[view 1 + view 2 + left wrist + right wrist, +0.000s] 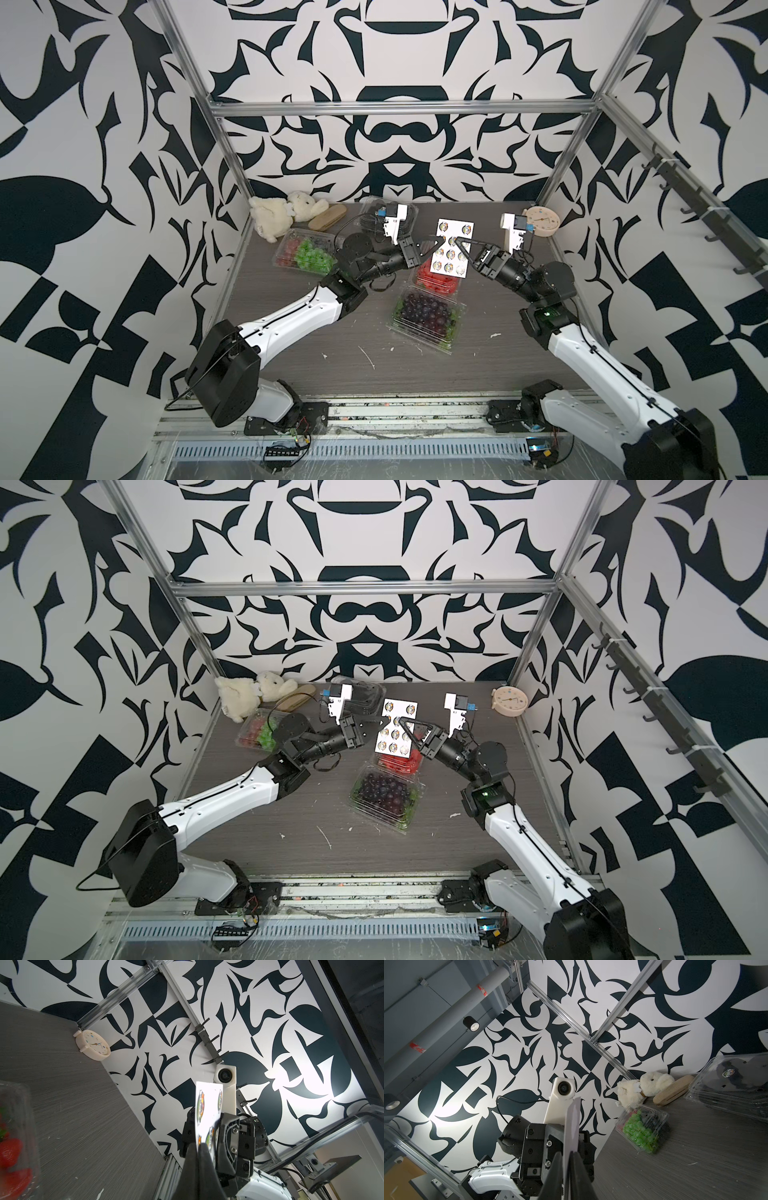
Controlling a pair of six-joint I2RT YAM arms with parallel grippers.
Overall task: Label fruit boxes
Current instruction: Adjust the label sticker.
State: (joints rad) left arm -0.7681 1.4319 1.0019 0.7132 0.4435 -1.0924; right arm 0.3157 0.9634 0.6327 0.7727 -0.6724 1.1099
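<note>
Open tabletop before grape box

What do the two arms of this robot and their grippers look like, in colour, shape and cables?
Left arm and right arm: white shells, black joints, a thin black cable along each. Left gripper and right gripper: black, with triangular open-frame fingers. Each wrist carries a white camera mount with a blue part.

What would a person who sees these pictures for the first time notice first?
The white sticker sheet, pinched in the air between the left claw and right claw, over the strawberry box. Then the bold black-and-white walls all around, and the purple grape box nearer the front.
</note>
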